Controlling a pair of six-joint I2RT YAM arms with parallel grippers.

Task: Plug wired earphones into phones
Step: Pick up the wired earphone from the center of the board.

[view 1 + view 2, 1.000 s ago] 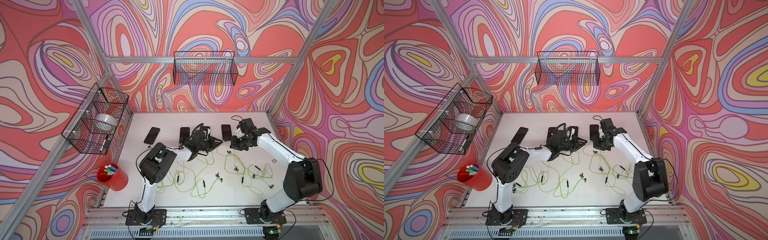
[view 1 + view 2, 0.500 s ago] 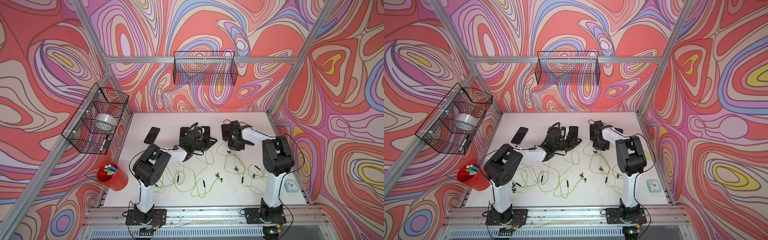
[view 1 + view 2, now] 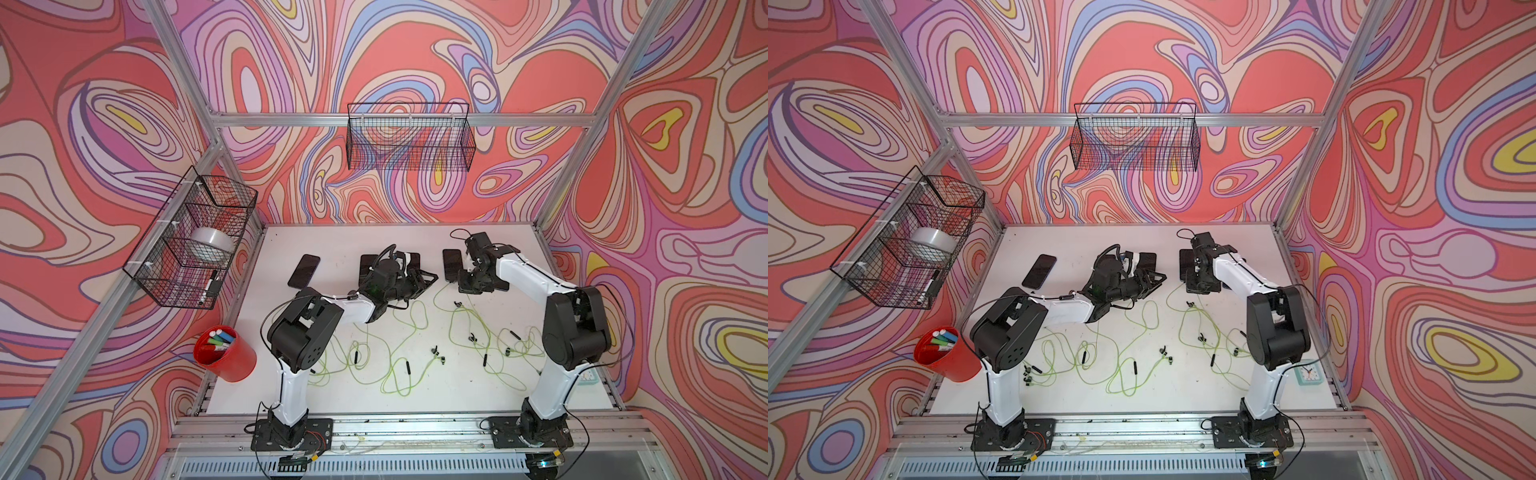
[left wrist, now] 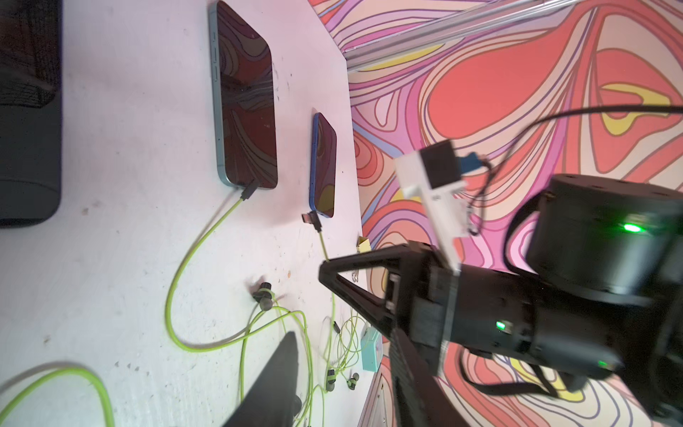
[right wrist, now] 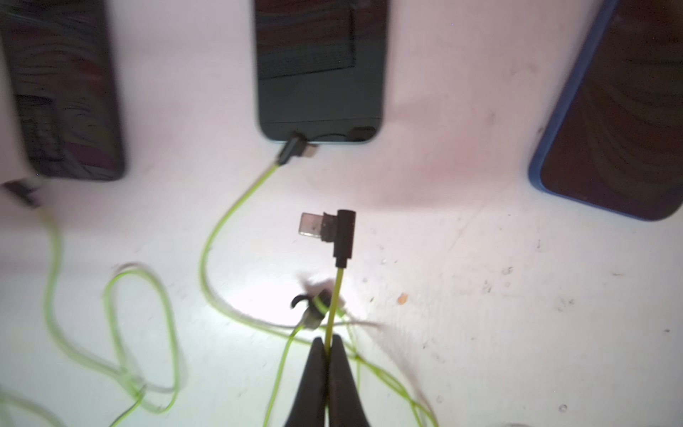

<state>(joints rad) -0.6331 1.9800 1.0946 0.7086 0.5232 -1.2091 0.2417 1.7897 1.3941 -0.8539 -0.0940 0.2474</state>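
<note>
Right gripper (image 5: 327,355) has just pinched shut on the earphone cable (image 5: 334,295) behind its angled plug (image 5: 342,233), which hangs near the blue-cased phone (image 5: 621,111), still unplugged, so lining it up for insertion seems next.

- A teal-edged phone (image 4: 245,96) lies flat on the white table (image 4: 122,222), with a dark plug (image 4: 250,189) against its end and a yellow-green cable (image 4: 184,258) looping away.
- A blue-edged phone (image 4: 325,166) lies near it; a 2nd plug (image 4: 311,219) sits just off its end, not inserted.
- The right gripper (image 4: 323,265), tips together, pinches the 2nd cable (image 4: 322,242).
</note>
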